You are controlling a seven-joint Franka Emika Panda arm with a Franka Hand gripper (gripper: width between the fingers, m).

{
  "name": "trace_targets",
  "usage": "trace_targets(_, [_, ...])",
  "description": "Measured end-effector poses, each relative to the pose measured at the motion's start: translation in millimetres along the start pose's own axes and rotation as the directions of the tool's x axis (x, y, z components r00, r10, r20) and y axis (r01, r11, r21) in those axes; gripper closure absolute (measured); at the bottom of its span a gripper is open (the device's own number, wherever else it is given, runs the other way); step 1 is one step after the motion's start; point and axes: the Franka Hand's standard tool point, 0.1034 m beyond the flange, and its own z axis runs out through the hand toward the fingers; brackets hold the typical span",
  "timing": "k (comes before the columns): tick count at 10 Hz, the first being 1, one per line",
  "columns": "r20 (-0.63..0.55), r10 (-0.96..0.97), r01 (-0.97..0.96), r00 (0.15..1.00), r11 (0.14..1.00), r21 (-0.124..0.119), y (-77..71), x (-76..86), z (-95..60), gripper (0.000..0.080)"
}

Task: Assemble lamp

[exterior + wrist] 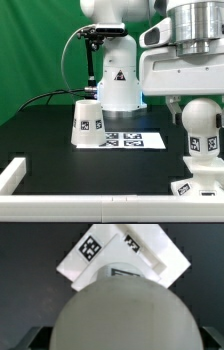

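One flat black tabletop carried everything, w/ a green curtain as bg and a low white rail along the near edge and round the corner on the ext. view's left. At the back stood the white robot pedestal w/ its triangle sticker. The marker board lay flat just in front of it. The tapered shade stood upright, wide end down, at the board's edge on the ext. view's left; touching or just beside, couldn't tell. The arm came in from above on the ext. view's right. Its jaws were closed round the upper part of the rounded bulb, holding it upright w/ a tag facing the ext. camera. Directly under the bulb sat the angular base, near the front rail on the ext. view's right and well apart from the shade. Whether bulb and base touched wasn't clear in either view. In the wrist view the bulb filled much of the frame, blurred, w/ dark parts of the jaws flanking it. The base lay beyond it w/ two tags showing on its slanted faces.
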Motion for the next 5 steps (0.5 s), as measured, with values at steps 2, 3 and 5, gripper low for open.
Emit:
trace_targets(2, [0.056, 0.34, -0.342, 0.939, 0.94, 0.018, -0.7, -1.9, 0.3, 0.0225])
trace_targets(3, [0.087, 0.422, -0.426, 0.902, 0.904, 0.026, -0.6, -1.4, 0.3, 0.0225])
trace_targets(5, [0.098, 0.503, -0.507, 0.859, 0.862, 0.016, 0.1, -2.7, 1.3, 0.0225])
